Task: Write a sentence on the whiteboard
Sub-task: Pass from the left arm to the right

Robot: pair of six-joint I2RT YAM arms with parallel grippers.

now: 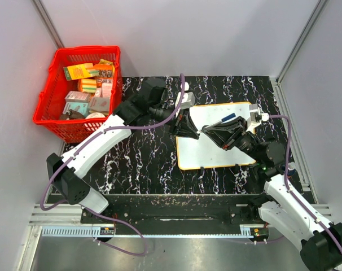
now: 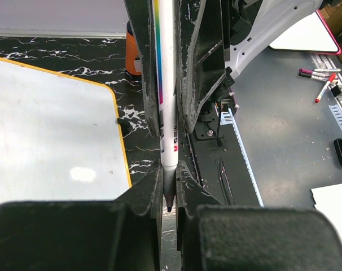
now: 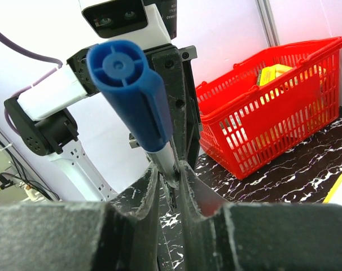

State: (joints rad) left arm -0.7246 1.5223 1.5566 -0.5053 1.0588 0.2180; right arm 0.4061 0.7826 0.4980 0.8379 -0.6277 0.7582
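Observation:
The whiteboard (image 1: 216, 148) lies flat on the black marbled table, right of centre, with its orange-yellow rim showing. Its surface is blank, and no sentence shows on it. It also shows in the left wrist view (image 2: 47, 130). A white marker (image 2: 167, 84) with a blue cap (image 1: 228, 118) on its rear end is between both grippers above the board's left part. My left gripper (image 1: 198, 132) (image 2: 169, 192) is shut on it near the bare dark tip. My right gripper (image 1: 207, 133) (image 3: 170, 175) is part open around the barrel just below the blue cap (image 3: 128, 84).
A red basket (image 1: 49, 110) full of small boxes stands at the table's far left and shows in the right wrist view (image 3: 284, 113). Several loose markers (image 2: 320, 79) lie on the grey surface beyond the table. White walls enclose the back and sides.

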